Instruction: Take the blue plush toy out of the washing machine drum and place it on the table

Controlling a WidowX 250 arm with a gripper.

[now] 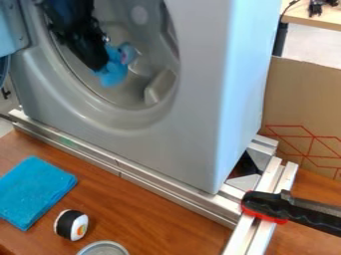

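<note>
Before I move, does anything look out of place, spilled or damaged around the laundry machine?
I see nothing spilled or damaged. One oddity: a toy sushi roll lies on its side on the tabletop near the blue cloth, an unexpected thing beside a laundry machine.

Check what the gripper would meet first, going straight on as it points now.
Likely the blue item at the tip of the gripper, then perhaps the drum's lower inner wall; depth is unclear.
</note>
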